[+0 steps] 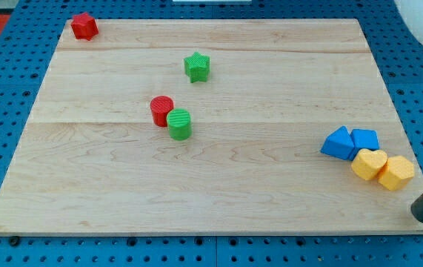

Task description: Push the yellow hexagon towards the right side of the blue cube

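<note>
The yellow hexagon [397, 173] lies near the board's right edge. It touches a yellow heart [369, 164] on its left. The blue cube [365, 139] sits just above the heart, up and left of the hexagon. A blue triangular block [338, 142] touches the cube's left side. My tip [421, 216] is at the view's bottom right, below and right of the hexagon, a short gap away and touching no block.
A red cylinder [161, 110] and a green cylinder [179, 124] touch near the board's middle. A green star [196, 67] lies above them. A red block [84, 27] sits at the top left corner. The wooden board's right edge [396, 111] runs close to the blue and yellow blocks.
</note>
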`<state>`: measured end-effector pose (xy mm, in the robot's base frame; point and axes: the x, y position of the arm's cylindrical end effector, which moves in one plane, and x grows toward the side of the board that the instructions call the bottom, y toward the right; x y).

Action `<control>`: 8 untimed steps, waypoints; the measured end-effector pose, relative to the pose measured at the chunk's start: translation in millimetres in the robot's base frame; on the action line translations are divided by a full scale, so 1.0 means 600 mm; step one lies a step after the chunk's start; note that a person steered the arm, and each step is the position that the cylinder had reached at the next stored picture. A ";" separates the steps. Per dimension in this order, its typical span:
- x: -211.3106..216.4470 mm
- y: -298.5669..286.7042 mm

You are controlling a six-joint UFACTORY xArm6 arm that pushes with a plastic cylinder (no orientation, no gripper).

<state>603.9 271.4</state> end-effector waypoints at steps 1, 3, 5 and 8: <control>-0.010 0.000; -0.037 -0.001; -0.047 -0.024; -0.066 -0.025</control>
<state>564.2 256.3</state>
